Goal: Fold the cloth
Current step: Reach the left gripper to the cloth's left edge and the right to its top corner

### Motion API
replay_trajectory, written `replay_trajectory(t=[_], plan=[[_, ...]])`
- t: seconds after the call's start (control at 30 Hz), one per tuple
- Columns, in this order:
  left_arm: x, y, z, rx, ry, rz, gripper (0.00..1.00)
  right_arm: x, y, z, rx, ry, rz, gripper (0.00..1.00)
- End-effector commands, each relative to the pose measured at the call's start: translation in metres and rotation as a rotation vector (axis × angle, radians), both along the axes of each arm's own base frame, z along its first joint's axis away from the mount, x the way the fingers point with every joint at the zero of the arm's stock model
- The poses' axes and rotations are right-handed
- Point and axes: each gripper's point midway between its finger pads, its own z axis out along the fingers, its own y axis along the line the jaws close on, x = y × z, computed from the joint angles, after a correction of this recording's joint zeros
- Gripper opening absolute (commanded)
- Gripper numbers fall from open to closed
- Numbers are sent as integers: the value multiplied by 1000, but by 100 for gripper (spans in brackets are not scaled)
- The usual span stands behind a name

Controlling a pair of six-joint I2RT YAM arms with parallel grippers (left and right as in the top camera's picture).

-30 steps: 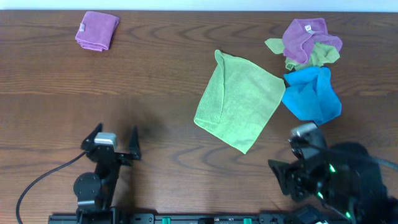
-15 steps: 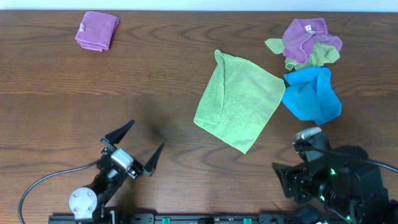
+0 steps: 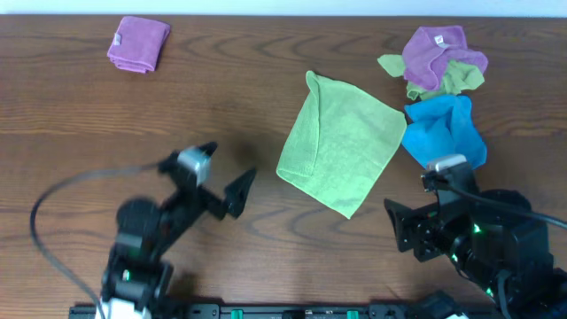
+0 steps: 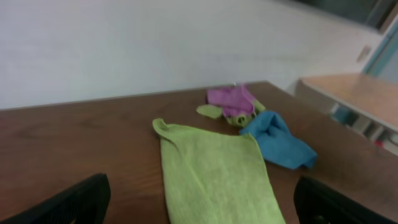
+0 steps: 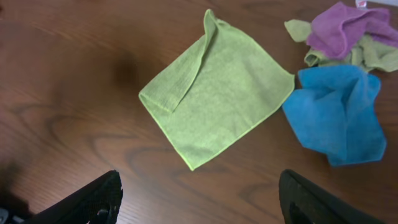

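Overhead, the cloth (image 3: pixel 341 146) lies spread on the bench (image 3: pixel 133 115) right of centre, turned like a diamond, with a narrow strip along its left edge already lapped over. Its right corner sits just beside the blue cloth (image 3: pixel 446 133). Both wrist views show each claw gaping wide and empty: left claw (image 4: pixel 202 202), right claw (image 5: pixel 202 196). A pinch at that right corner could catch the blue cloth too. A pinch at the lapped edge may take one layer only, skewing the fold.
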Motion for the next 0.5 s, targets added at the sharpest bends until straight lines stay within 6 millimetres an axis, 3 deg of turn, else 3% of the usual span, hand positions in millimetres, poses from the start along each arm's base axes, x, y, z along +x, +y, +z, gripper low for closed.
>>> replay_trajectory(t=[0.0,0.17,0.33,0.47], plan=[[30,-12,-4,98,83,-12,95,3,-6,16,-8,-50,-29,81],[77,-29,-45,355,330,-13,95,7,-16,22,-25,-75,-93,81],[112,-55,-65,530,384,-7,95,10,-24,23,-38,-86,-141,80],[128,-78,-82,646,391,-7,95,11,-27,23,-38,-88,-165,80]])
